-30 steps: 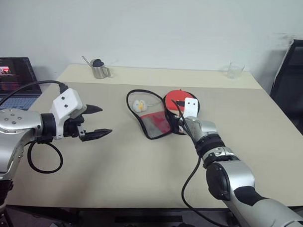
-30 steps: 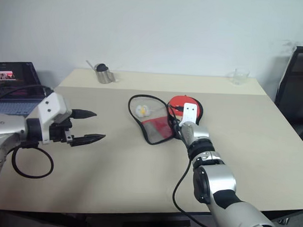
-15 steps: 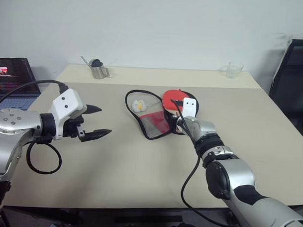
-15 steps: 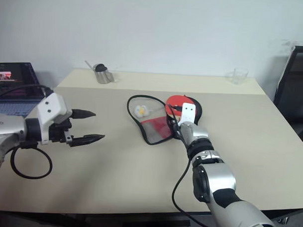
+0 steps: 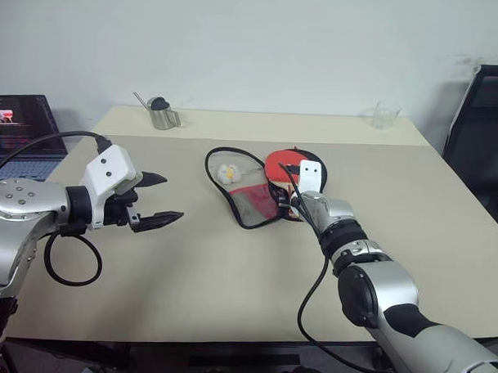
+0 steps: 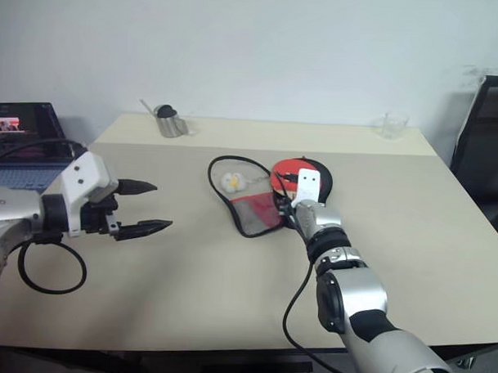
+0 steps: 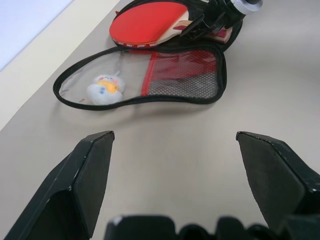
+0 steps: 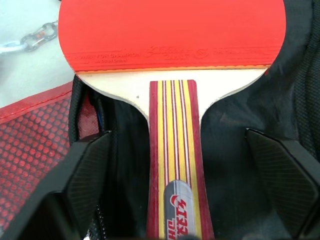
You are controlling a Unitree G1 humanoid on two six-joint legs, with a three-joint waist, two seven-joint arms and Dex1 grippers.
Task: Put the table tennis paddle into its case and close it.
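While the right claw point(image 8: 175, 165) gapes, the paddle point(image 8: 172, 75) handle lies between.

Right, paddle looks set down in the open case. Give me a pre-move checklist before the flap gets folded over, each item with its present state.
1. Table tennis paddle lying on the black half of the case: ok.
2. Right gripper let go of the handle: ok, jaws stand apart either side of it, not touching.
3. Case flap lying open flat on the table: ok, mesh pocket up.
4. White ball keychain clear of the fold: not ok, it sits on the open flap.
5. Left gripper free to help: ok, jaws open, holding nothing, well apart from the case.
6. Zip puller located: cannot tell.
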